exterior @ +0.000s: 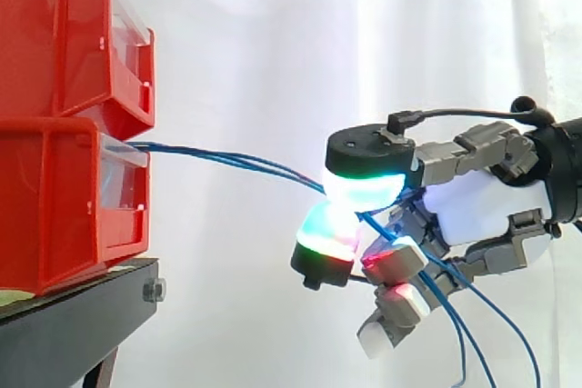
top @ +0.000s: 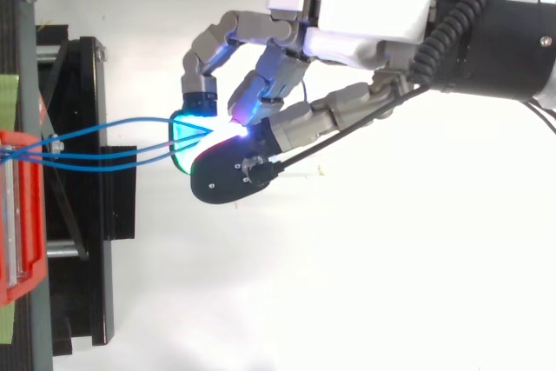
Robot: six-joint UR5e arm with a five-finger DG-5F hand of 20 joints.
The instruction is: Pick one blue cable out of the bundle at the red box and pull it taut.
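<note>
Three thin blue cables (exterior: pixel 227 161) leave the front of the lower red bin (exterior: pixel 64 206) and run almost straight to the right, dropping slightly and converging. My hand (exterior: pixel 482 202) comes in from the right and is shut on them, pinching them together between two glowing pads (exterior: pixel 364 190), one above and one below. From above, the cables (top: pixel 113 145) fan from the bin's edge (top: pixel 17 215) into the pinch under the hand (top: pixel 365 6). Behind the pinch, the cables' loose ends (exterior: pixel 473 333) pass the curled lower fingers and hang down.
A second red bin (exterior: pixel 64 43) is stacked on the lower one. Both rest on a black stand (exterior: pixel 73 315) at the left. A white curtain forms the backdrop, and a white surface lies below the hand.
</note>
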